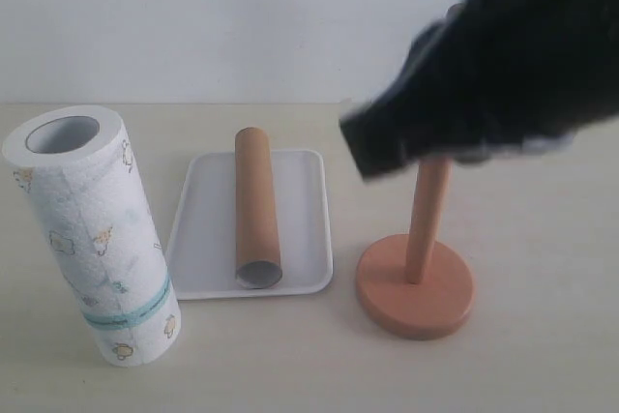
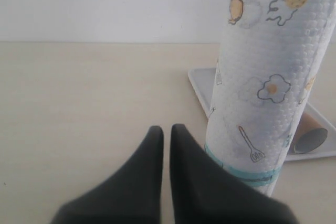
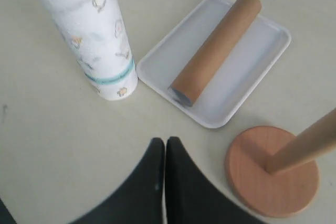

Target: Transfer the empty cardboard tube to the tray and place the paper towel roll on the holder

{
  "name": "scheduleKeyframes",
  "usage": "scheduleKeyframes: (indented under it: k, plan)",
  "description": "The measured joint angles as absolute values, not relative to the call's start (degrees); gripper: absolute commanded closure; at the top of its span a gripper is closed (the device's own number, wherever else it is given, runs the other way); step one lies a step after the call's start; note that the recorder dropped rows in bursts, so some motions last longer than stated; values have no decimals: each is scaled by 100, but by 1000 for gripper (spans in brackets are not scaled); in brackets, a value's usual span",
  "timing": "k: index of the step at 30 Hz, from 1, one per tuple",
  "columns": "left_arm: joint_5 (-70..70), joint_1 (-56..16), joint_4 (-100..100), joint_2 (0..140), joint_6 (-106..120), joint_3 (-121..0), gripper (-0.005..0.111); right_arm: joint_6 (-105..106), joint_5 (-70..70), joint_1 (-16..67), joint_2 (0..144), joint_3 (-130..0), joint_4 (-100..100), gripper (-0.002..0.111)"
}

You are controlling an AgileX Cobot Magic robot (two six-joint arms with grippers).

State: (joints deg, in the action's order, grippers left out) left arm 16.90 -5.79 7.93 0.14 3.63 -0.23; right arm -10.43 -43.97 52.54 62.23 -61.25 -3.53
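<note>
Exterior view: the empty cardboard tube (image 1: 257,208) lies in the tray (image 1: 308,224), seemingly delivered; the paper towel roll (image 1: 92,239) stands upright on the tabletop (image 1: 542,355), apart from the bare holder (image 1: 414,282), awaiting pickup. Both arms' jaws sit clenched, empty.

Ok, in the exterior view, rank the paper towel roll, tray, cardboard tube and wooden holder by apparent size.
1. White embossed paper towel roll, though nearest the camera.
2. Flat white rectangular tray.
3. Reddish-brown wooden holder; an arm hides the holder's pole top.
4. Slim brown cardboard tube.
</note>
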Motion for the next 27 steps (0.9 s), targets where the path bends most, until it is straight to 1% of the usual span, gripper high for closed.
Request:
scheduleKeyframes:
  k: [3,6,9,12,16,20,27]
  plan:
    - [1690,-579,790,14,363,-23,103,-1028,-3544,5254,5883,-4961,-353,108]
    - [1690,-579,790,14,363,-23,103,-1028,-2398,5242,5407,-3842,-353,108]
    - [1690,-579,790,14,363,-23,103,-1028,-1229,5025,4846,-2749,-353,108]
    - [1690,-579,790,14,363,-23,103,-1028,-217,4571,4218,-1778,-353,108]
    - [1690,-579,790,14,363,-23,103,-1049,814,3709,3380,-735,-353,108]
    - [1690,-579,779,14,363,-23,103,-1089,1255,2910,2555,-159,-353,108]
    - [1690,-579,779,14,363,-23,103,-1362,1074,1857,1226,-28,-353,108]
